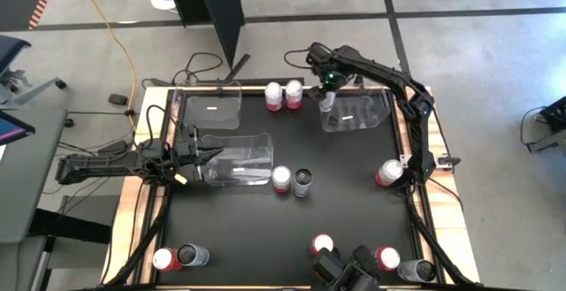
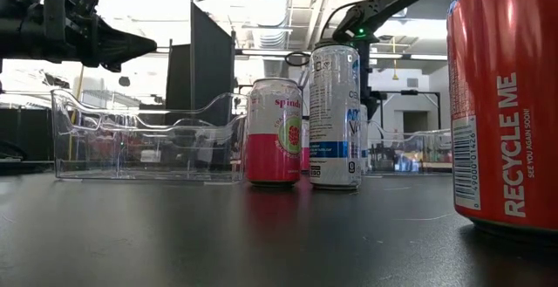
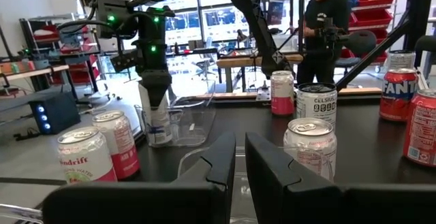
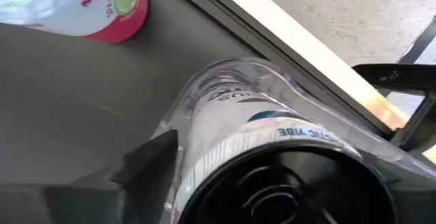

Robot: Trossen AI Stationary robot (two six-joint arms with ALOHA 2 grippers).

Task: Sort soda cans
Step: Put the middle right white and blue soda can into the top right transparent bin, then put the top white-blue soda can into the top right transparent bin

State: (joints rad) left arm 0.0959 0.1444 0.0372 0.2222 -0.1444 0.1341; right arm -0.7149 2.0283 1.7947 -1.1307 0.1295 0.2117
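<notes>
A silver-white soda can stands upright in the far left corner of the far right clear bin. My right gripper points down over it, open, with its fingers on either side of the can's top. One finger shows just off the can's side. My left gripper is shut and level at the table's left, beside the middle clear bin. Two pink-and-white cans stand on the table at the far edge. A pink can and a dark can stand mid-table.
A third clear bin sits at the far left. More cans stand by the right edge, at the near left and at the near right. A person stands beyond the table. A wide bare stretch lies mid-table toward the near side.
</notes>
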